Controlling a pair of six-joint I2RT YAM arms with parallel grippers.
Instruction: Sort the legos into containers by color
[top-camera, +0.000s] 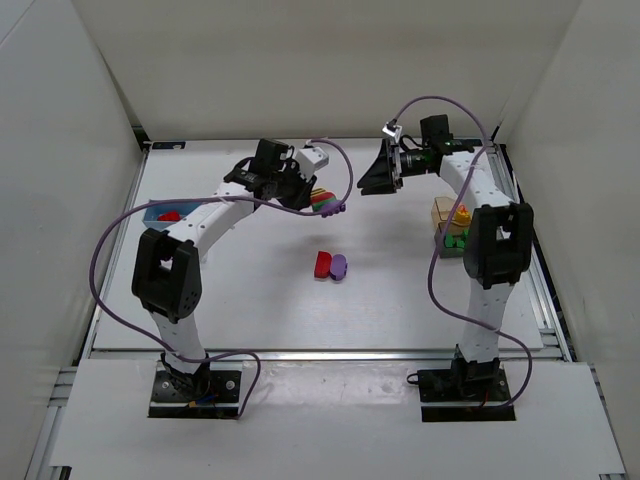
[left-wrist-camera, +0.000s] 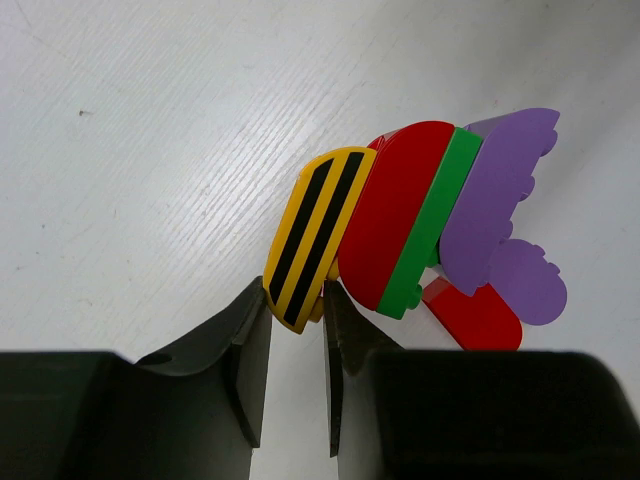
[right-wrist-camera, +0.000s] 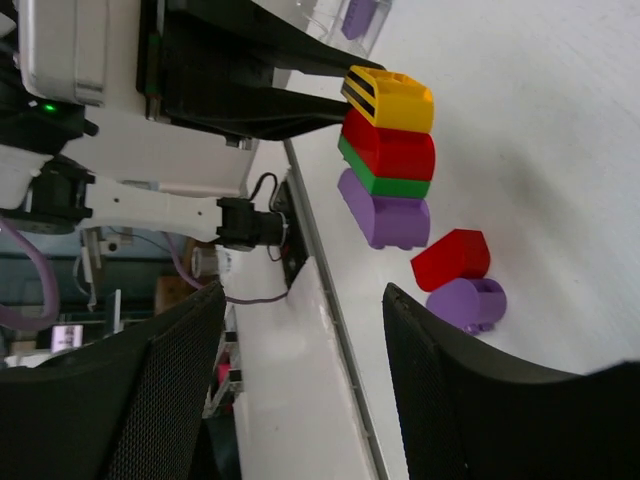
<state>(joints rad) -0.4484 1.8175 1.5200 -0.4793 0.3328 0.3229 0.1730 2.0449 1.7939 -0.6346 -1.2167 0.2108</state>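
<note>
1. Pinching the near tip of the yellow black-striped block (left-wrist-camera: 315, 232), the left jaws are closed on just its edge. The right jaws stand wide apart with nothing between them.
2. That striped block heads a stack (top-camera: 326, 200) of four joined legos. After it come a red block (left-wrist-camera: 395, 215), a green plate (left-wrist-camera: 437, 220) and a purple block (left-wrist-camera: 495, 195).
3. The stack's long axis runs sideways from the left jaws, so its purple end points away from them, toward the right arm (top-camera: 490, 240).
4. The stack is over mid bench (top-camera: 250, 300), toward the back. It hangs well clear of the surface.
5. The left arm (top-camera: 215, 215) already has the stack. The right jaws are near it, apart from it and turned toward it. In my judgement, splitting the stack needs a second grip on the free purple end, and the right arm is the one placed to take it.
6. Loose legos: two, a red one (top-camera: 322, 263) and a purple one (top-camera: 339, 267). They touch side by side, nearer the arm bases than the stack is.
7. Containers: four.
   - The blue container (top-camera: 150, 213), at the left, holds one red piece.
   - The tan container (top-camera: 440, 205), at the right, holds yellow-orange pieces.
   - The dark container (top-camera: 447, 252), just beside the tan one, holds green pieces.
   - The clear container (right-wrist-camera: 325, 25), behind the left jaws, shows at least one purple piece.
   - The pieces in the tan and dark containers are too small to count.
</note>
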